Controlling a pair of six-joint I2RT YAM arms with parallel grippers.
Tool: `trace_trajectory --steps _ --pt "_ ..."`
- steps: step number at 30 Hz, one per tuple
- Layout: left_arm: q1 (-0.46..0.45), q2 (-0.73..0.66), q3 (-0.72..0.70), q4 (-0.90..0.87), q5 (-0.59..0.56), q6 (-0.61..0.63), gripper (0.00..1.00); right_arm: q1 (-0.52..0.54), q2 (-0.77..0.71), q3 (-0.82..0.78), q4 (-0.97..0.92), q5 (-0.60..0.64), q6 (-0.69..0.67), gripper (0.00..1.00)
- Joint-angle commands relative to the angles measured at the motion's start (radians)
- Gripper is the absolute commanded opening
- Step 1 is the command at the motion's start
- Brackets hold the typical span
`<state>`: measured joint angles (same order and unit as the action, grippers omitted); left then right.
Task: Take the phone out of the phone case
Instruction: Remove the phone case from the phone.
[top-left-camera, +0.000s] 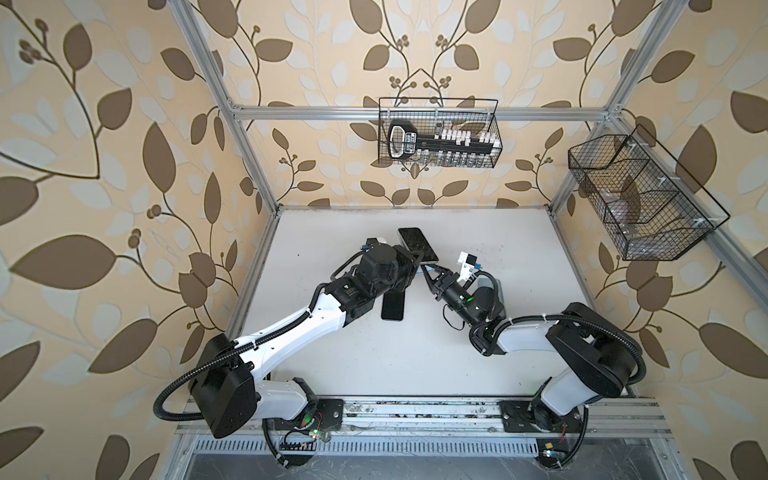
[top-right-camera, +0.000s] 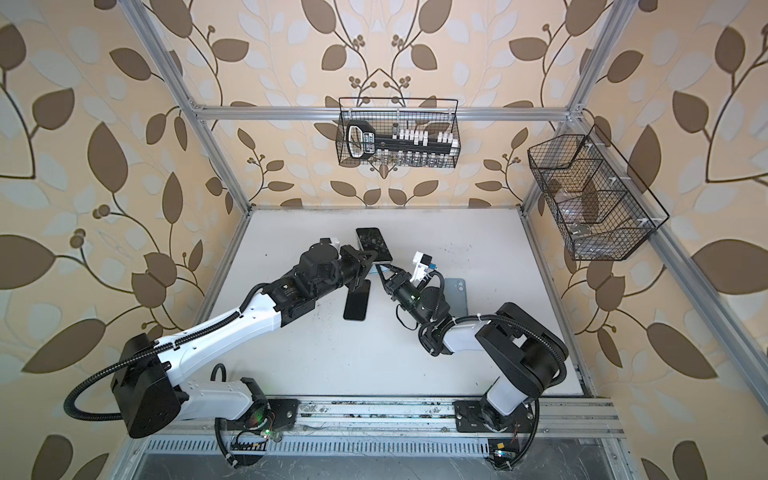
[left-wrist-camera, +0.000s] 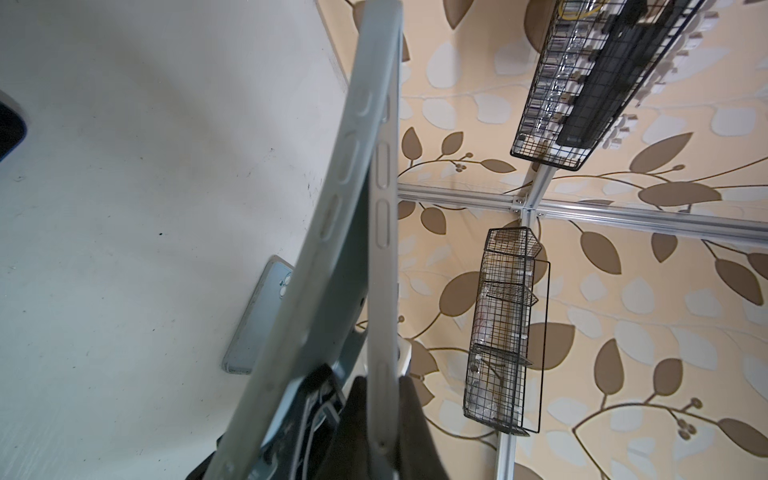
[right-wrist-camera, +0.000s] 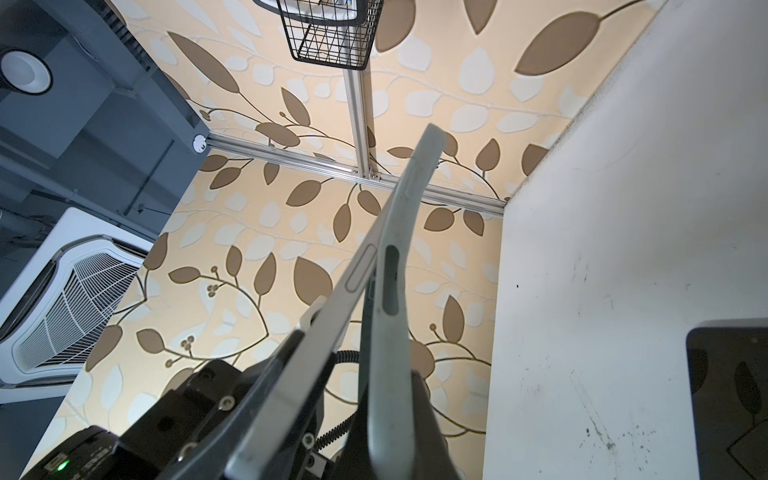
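Observation:
The phone (top-left-camera: 415, 243), with a dark cracked screen, is held above the white table in both top views (top-right-camera: 372, 243). My left gripper (top-left-camera: 419, 259) is shut on its near end. In the left wrist view its silver edge (left-wrist-camera: 381, 249) runs up from between my dark fingers (left-wrist-camera: 357, 415). The grey-green phone case (left-wrist-camera: 328, 216) bows away from that edge. My right gripper (top-left-camera: 428, 272) is shut on the case's rim, and in the right wrist view the case (right-wrist-camera: 390, 332) stands apart from the phone's edge (right-wrist-camera: 316, 345). The two grippers sit close together.
A second black phone (top-left-camera: 392, 306) lies on the table (top-left-camera: 374, 365) below the left wrist. A blue-grey phone (top-right-camera: 456, 295) lies face down under the right forearm. Wire baskets hang on the back rail (top-left-camera: 438, 133) and on the right rail (top-left-camera: 640, 199).

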<state>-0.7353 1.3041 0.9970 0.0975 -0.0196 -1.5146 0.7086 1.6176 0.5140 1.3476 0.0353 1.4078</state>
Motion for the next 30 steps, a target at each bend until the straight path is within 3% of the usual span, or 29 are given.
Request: trace_trajectory --steps 1,14,30 --pt "-0.003 -0.076 0.029 0.101 0.049 -0.003 0.0 -0.021 0.035 0.023 -0.024 0.006 -0.006 0.0" --pt "-0.01 -0.075 0.029 0.137 0.102 -0.061 0.0 -0.048 0.092 0.034 -0.021 0.003 -0.003 0.0" --pt "-0.012 -0.091 0.039 0.127 0.105 -0.045 0.0 -0.054 0.13 0.019 0.007 0.006 0.004 0.0"
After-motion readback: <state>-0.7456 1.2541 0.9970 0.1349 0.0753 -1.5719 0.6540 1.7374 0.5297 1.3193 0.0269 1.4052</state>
